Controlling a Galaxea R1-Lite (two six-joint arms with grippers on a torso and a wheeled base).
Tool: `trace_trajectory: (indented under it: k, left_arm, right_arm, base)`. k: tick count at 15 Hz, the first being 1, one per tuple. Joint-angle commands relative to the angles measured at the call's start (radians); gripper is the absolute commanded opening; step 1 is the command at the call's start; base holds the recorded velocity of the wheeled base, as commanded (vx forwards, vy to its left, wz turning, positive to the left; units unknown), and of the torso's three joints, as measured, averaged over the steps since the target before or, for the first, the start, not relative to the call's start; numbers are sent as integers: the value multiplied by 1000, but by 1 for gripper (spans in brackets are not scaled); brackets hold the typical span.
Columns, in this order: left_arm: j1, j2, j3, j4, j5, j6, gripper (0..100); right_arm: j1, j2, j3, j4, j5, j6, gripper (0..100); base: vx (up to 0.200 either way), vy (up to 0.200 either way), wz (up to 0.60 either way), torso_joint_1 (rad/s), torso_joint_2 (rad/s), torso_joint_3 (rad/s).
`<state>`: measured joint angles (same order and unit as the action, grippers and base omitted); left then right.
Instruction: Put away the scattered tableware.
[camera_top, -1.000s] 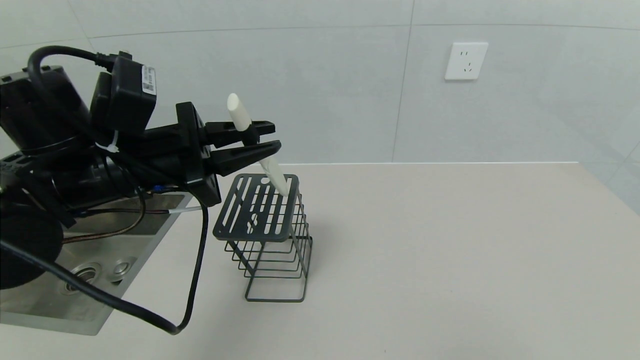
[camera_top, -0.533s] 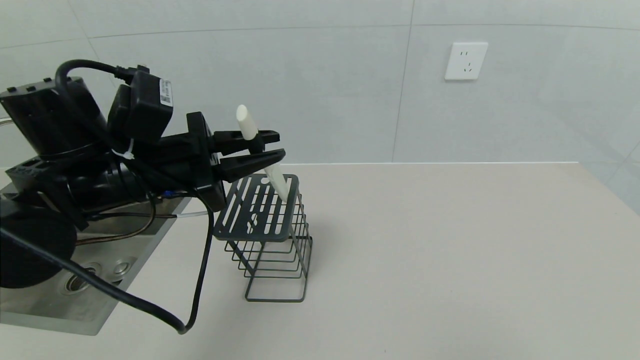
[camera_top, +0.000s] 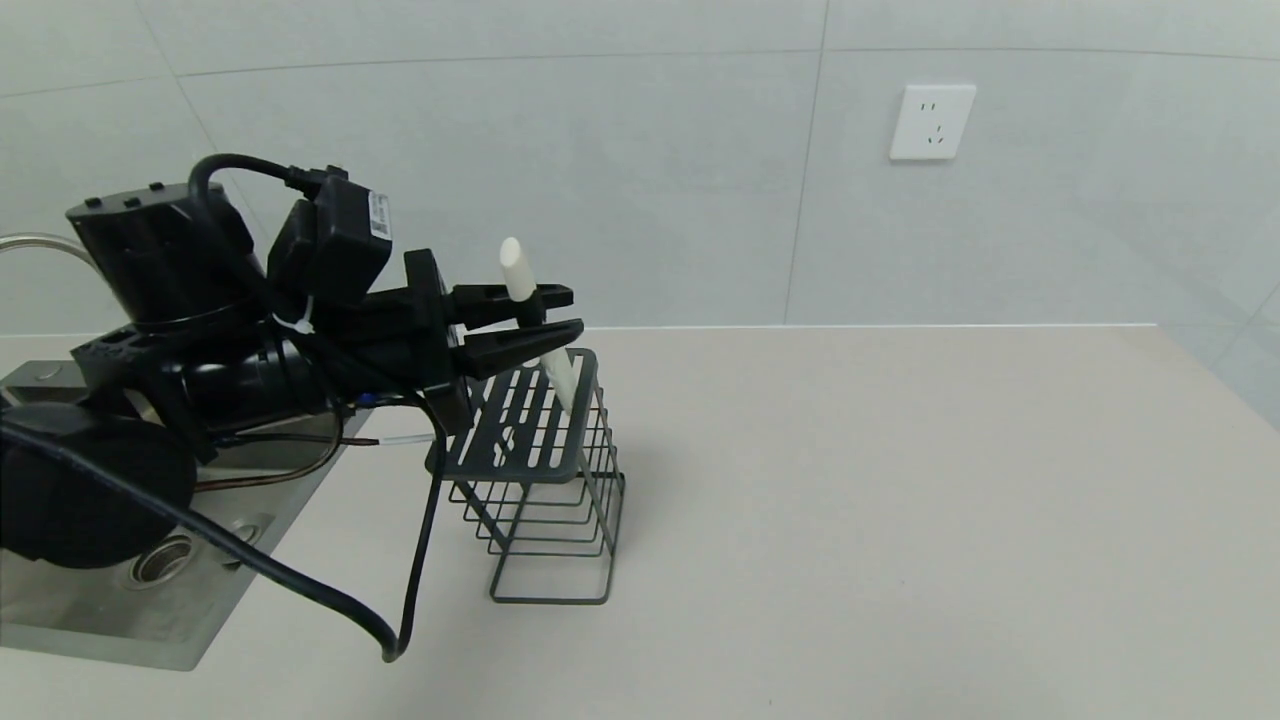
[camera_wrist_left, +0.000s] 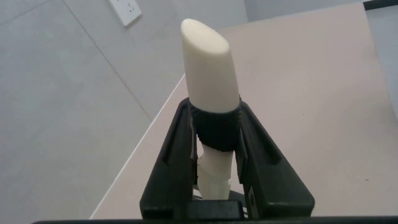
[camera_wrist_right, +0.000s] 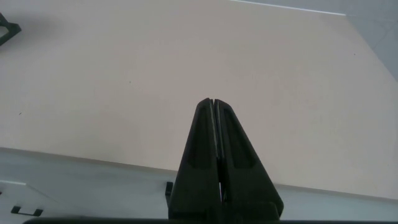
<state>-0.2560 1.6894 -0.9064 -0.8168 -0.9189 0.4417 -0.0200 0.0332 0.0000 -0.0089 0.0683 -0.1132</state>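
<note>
My left gripper (camera_top: 545, 318) is shut on a cream-white utensil handle (camera_top: 519, 275) that stands nearly upright and leans a little. The handle's lower end (camera_top: 564, 385) dips into the far right corner of a black wire cutlery rack (camera_top: 520, 455) with a slotted top plate. In the left wrist view the handle (camera_wrist_left: 210, 68) rises between the two black fingers (camera_wrist_left: 255, 140), clamped at a dark band. My right gripper (camera_wrist_right: 212, 112) is shut with nothing in it, hovering above bare beige countertop (camera_wrist_right: 186, 68).
A steel sink (camera_top: 150, 560) with a drain is set into the counter at the left, next to the rack. A white wall socket (camera_top: 932, 121) sits on the tiled wall behind. Open beige countertop (camera_top: 900, 500) stretches to the right of the rack.
My left gripper has moved right and down with the handle, and the handle's lower end has sunk further into the rack's corner.
</note>
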Motion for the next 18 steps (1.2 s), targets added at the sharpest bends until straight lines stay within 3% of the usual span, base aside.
trace_trajectory:
  k: [1, 18]
  left_arm:
    - [0, 19, 0, -1, 0, 0, 0]
    - [0, 95, 4, -28, 0, 0, 0]
  right_arm:
    - [0, 2, 0, 0, 1, 0, 0]
    - [0, 2, 0, 0, 1, 0, 0]
  base:
    - [0, 0, 0, 0, 0, 0]
    - [0, 0, 0, 0, 0, 0]
